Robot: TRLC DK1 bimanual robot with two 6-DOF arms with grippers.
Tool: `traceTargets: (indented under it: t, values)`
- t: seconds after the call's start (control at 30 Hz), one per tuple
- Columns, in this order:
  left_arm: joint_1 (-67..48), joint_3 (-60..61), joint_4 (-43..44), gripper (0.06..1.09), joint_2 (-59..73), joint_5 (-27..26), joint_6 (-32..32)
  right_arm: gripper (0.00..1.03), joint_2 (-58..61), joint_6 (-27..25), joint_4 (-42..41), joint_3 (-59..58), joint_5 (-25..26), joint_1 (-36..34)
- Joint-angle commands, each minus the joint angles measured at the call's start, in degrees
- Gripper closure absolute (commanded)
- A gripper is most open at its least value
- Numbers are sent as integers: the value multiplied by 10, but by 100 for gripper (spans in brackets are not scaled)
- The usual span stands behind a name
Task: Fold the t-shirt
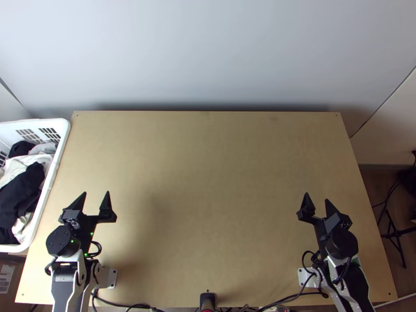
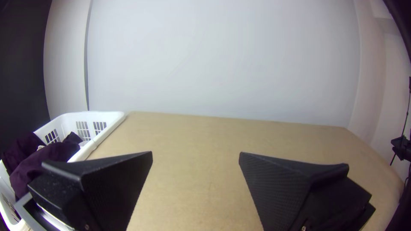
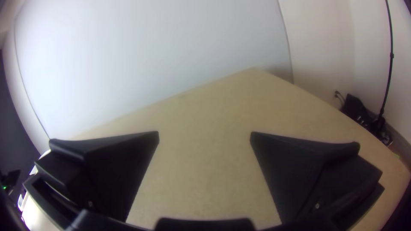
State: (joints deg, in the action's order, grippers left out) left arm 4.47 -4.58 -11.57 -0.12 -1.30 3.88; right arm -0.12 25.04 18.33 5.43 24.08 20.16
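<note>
Top view: the two arms lie at either side of the light wooden counter [image 1: 208,182], the left end effector [image 1: 96,193] over its near left part and the right end effector [image 1: 317,197] over its near right part, both pointing toward the far wall [image 1: 208,52]. A white basket [image 1: 63,135] lies along the counter's left edge, holding bunched dark cloth [image 1: 22,190] and white cloth [image 1: 18,165]; which piece, if any, is the t-shirt cannot be told. Left wrist view: the two fingers of the left end effector [image 2: 195,153] stand wide apart, with bare wood between them; the basket lies beside them. Right wrist view: the fingers of the right end effector [image 3: 204,133] are likewise wide apart, with the counter's surface between them.
</note>
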Motion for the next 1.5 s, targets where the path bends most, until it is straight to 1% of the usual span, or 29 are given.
traceTargets:
  t: [0.0, 0.4, 0.53, 0.8, 0.83, 0.87, 0.9, 1.07, 1.13, 1.23, 1.3, 1.33, 1.37, 1.4, 1.47]
  values:
    - [-2, 1, 0, 10, -1, 0, 1, 3, 0, 8, 3, 0, 0, -1]
    - [4, 1, -3, 10, -1, 1, 1, 3, -1, 8, 3, 0, 0, -1]
    - [8, 0, 2, 10, -1, 2, -26, 3, -1, 8, 3, 0, 0, -1]
    - [55, -7, 14, 10, -1, 3, -38, 3, 0, 10, 3, 0, -1, 0]
    - [65, -12, 14, 10, 0, 3, -38, 3, 1, 25, 6, 0, -11, 7]
    - [78, -17, 15, 10, 0, 3, -38, 3, 1, 35, 9, 1, -13, 28]
    - [91, -24, 16, 10, 0, 3, -38, 4, 0, 34, 9, 1, -12, 44]
    - [141, -56, -3, 10, 2, 3, -38, 4, 0, 39, 9, 1, -13, 57]
    - [152, -80, -13, 10, 9, 3, -41, 3, -1, 44, 12, 1, -14, 80]
    - [167, -127, -28, 10, 58, 2, -38, 3, -1, 43, 13, 1, -13, 121]
    - [175, -168, -46, 10, 120, 2, -33, 4, -1, 45, 14, 1, -14, 129]
    - [179, -188, -56, 10, 155, 3, -27, 4, -1, 63, 15, 1, -15, 136]
    - [185, -213, -72, 10, 196, 5, -19, 4, -1, 111, 15, 2, -15, 149]
    - [190, -241, -91, 10, 234, 6, -15, 4, -1, 141, 15, 2, -16, 161]
    - [203, -299, -122, 10, 307, 7, -10, 3, -1, 142, 43, 4, -17, 182]
